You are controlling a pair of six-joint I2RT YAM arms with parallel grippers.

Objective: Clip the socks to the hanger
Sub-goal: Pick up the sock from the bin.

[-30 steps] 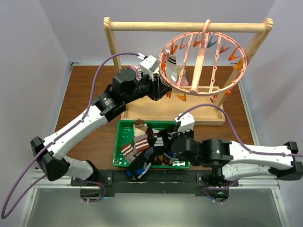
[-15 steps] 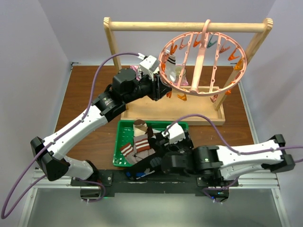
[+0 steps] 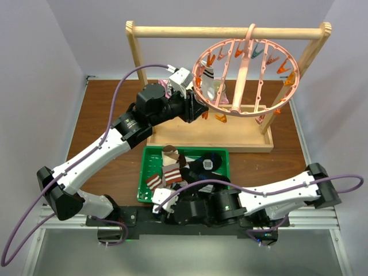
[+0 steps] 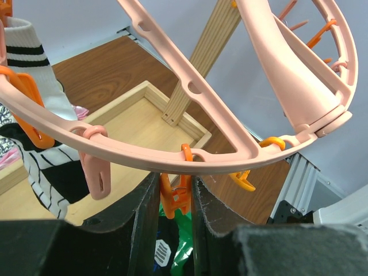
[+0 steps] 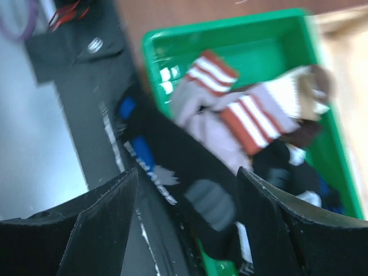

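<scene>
The pink round hanger hangs from the wooden rack, and a white sock with black stripes is clipped at its left rim. My left gripper is shut on an orange clip under the hanger's rim, beside that white sock. More socks, among them brown ones with white stripes, lie in the green tray. My right gripper hangs open over the tray's front left corner. Below its open jaws a black sock with blue and grey marks drapes over the tray's edge.
The light wooden rack stands on its flat base at the back of the brown table. Several free orange clips hang round the hanger's rim. A black rail runs along the near edge beside the tray.
My right arm has swung left and toward the near edge, to the tray's front left corner, and its gripper has opened. The left arm has stayed on the clip.
</scene>
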